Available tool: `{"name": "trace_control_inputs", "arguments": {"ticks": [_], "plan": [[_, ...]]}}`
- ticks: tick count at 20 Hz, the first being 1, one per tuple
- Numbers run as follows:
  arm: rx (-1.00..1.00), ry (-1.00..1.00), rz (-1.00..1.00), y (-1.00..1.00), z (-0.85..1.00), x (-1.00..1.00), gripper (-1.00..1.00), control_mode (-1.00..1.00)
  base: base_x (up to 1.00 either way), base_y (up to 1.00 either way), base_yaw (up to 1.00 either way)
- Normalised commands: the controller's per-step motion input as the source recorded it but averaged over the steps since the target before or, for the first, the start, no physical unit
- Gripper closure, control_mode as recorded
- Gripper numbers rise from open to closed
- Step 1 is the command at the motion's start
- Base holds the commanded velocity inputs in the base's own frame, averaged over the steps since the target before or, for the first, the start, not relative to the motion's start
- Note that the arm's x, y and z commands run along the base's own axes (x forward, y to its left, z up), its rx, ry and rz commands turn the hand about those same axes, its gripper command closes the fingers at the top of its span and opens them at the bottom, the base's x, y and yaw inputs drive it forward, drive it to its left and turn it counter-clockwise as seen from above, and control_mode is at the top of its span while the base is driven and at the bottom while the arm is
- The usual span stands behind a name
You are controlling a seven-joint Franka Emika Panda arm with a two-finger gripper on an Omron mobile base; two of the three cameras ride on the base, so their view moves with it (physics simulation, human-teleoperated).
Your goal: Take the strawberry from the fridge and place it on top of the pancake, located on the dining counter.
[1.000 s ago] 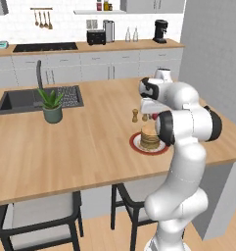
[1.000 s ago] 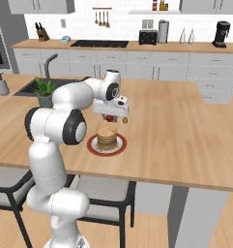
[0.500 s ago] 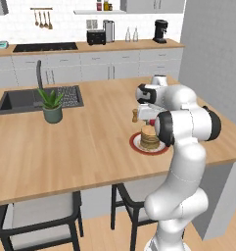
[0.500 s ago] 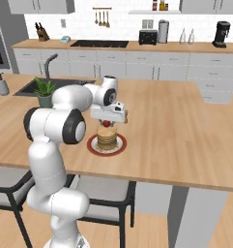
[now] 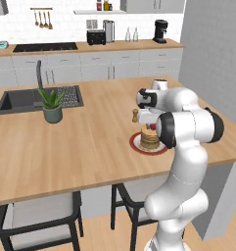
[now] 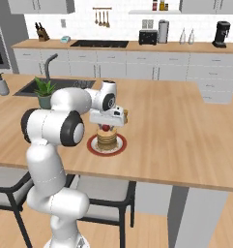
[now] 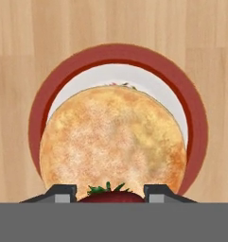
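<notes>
The strawberry [image 7: 110, 193] is held between the two fingertips [image 7: 63, 193], which are closed on its sides; its green leaves are seen at the bottom edge of the hand view. In the right base view the strawberry [image 6: 106, 128] is seen as a red spot under the gripper [image 6: 106, 126], just above the pancake [image 6: 107, 137]. Whether the fruit touches the top pancake cannot be told.

The pancake [image 7: 113, 142] is stacked on a white plate [image 7: 195, 127] with a red rim, and the stack is set slightly off the plate's centre in the hand view. The plate [image 5: 136, 145] is placed on the counter [image 5: 80, 147], near its front edge.

The gripper [image 5: 149, 126] is pointed down over the stack, the arm being bent above it. A small brown shaker [image 5: 134, 115] is stood just beyond the plate. Further left, a potted plant [image 5: 52, 105] is stood beside the dark sink [image 5: 21, 100], with the faucet [image 5: 39, 74] behind it. Stools [image 5: 38, 215] are tucked under the near side of the counter.
</notes>
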Motion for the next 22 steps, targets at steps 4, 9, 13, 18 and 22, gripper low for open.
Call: {"name": "trace_control_inputs", "arguments": {"ticks": [4,9,13,18,22], "plan": [[0.00,0.00,0.02,0.00,-0.01,0.08,1.00,-1.00,0.00,0.00,0.00],[0.00,0.00,0.03,0.00,0.00,0.08,1.00,-1.00,0.00,0.00,0.00],[0.00,-0.07,0.04,0.00,0.07,0.08,1.00,-1.00,0.00,0.00,0.00],[0.00,-0.01,0.08,0.00,0.00,0.12,1.00,-1.00,0.00,0.00,0.00],[0.00,0.00,0.07,0.00,-0.12,0.00,1.00,-1.00,0.00,0.00,0.00]]}}
